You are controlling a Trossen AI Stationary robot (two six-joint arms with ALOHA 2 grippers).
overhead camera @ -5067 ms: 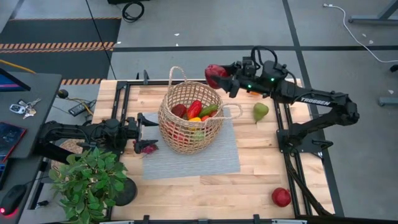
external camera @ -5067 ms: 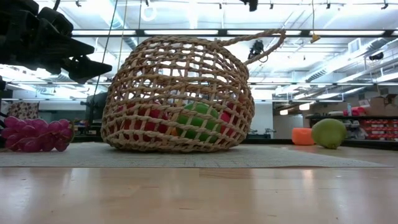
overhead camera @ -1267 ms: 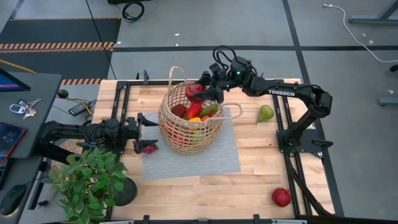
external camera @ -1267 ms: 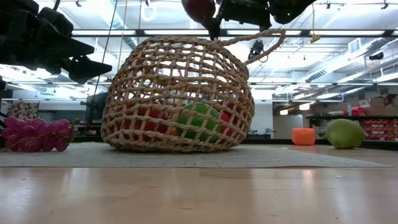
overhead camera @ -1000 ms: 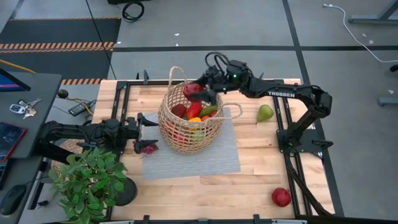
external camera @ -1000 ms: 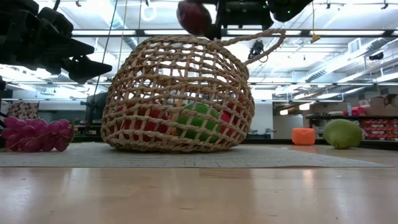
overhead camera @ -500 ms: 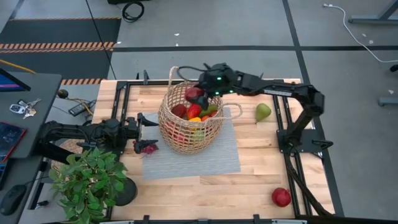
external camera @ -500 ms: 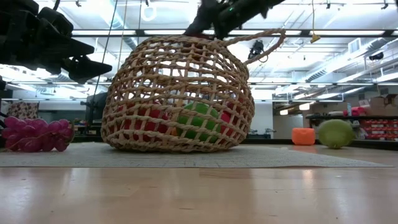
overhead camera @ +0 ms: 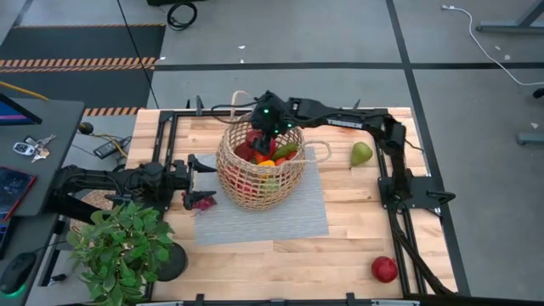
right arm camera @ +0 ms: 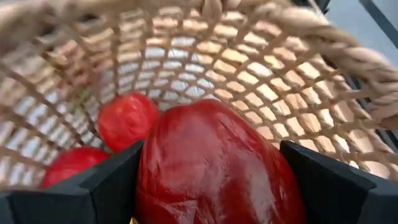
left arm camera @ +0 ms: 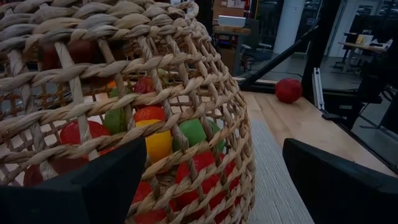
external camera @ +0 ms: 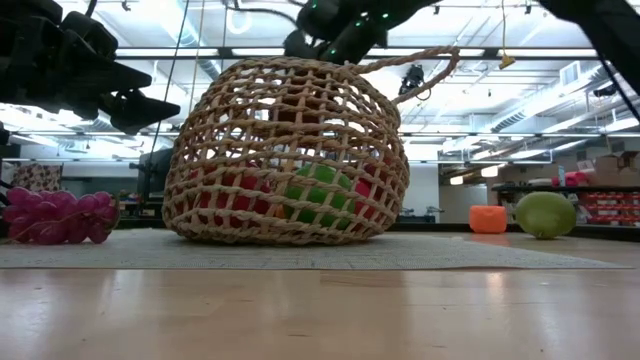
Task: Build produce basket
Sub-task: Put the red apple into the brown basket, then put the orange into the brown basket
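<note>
The woven basket (overhead camera: 259,174) stands on a grey mat (overhead camera: 280,217), holding red, yellow and green produce (left arm camera: 155,140). My right gripper (overhead camera: 265,129) reaches slanting down into the far side of the basket's mouth and is shut on a dark-red piece (right arm camera: 211,155). My left gripper (overhead camera: 197,166) waits level at the basket's left side, open, with its fingers pointing at the basket wall (left arm camera: 124,93) and touching nothing. Purple grapes (overhead camera: 202,202) lie by it on the mat's edge. My right gripper pinches the dark-red piece by its two opposite sides (right arm camera: 155,168), one finger (right arm camera: 106,186) on each side. The fingers come slanting down from the table's far right. The piece is held inside the basket's rim (right arm camera: 311,31), clear above the red produce (right arm camera: 127,118) below it.
A green pear (overhead camera: 361,154) lies on the wood right of the basket. A red apple (overhead camera: 384,269) sits near the front right corner. A potted plant (overhead camera: 119,246) stands at the front left. Black frame rails (overhead camera: 166,136) run along the table's sides.
My right gripper has carried the dark-red piece toward the table's left and down, tipping from level to slanting downward, so the piece has gone from above the basket's far rim into its mouth. The grip has stayed shut on it.
</note>
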